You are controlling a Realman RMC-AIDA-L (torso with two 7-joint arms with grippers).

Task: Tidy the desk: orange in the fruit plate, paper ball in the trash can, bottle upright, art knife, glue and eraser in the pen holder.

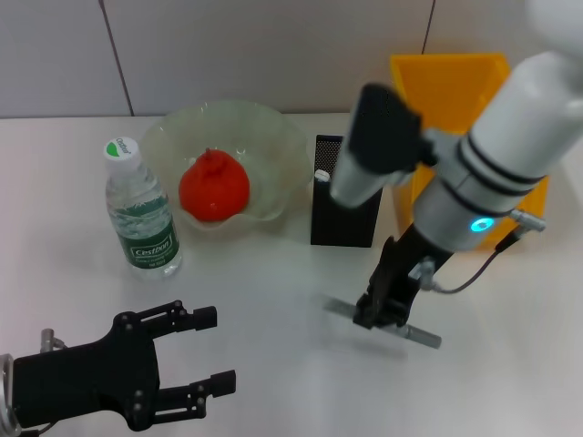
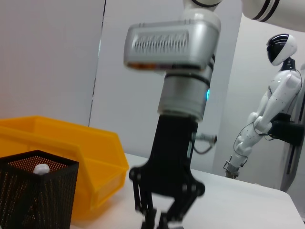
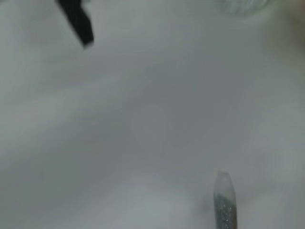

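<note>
Right hand [image 1: 383, 311] holds the art knife [image 1: 421, 336] just above the table [image 1: 273, 364], fingers clamped on it.

Smooth, matte white tabletop [image 1: 273, 382] fills the lower field of the head view, evenly lit with soft, faint shadows. Behind it stands a pale grey panelled wall [image 1: 228, 55], divided by thin dark vertical seams. In the left wrist view the same wall [image 2: 47, 57] appears as flat light panels with one narrow vertical joint. At the far side of the room, a white humanoid figure with a black face panel [image 2: 279, 95] stands against a pale backdrop.
</note>
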